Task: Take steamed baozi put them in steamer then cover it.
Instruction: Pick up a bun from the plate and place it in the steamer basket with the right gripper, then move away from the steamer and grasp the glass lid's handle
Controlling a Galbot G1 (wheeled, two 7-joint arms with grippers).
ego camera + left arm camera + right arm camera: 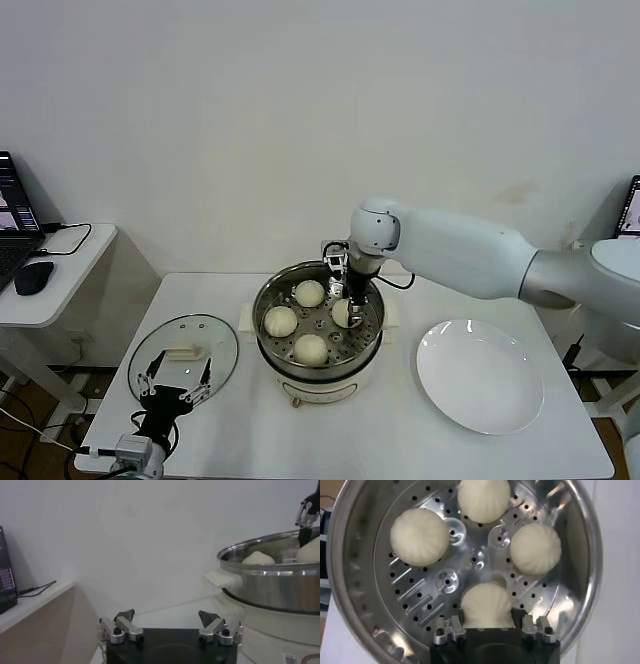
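Observation:
The steamer (300, 377) stands at the table's middle with all four baozi on its perforated tray (420, 592). Three baozi lie free (309, 293) (280, 321) (311, 349). My right gripper (350, 312) reaches down inside the pot, opening around the fourth baozi (486, 605), which sits low on the tray on the steamer's right side. The cover (218, 335) lies flat on the table left of the steamer. My left gripper (178, 375) is open and empty, well above the table; in its own view (166, 615) the steamer (280, 587) shows off to one side.
A flat white plate (480, 375) lies to the right of the steamer. A side table (60, 285) with a laptop and a mouse stands at the far left. The steamer's cream handles stick out on both sides.

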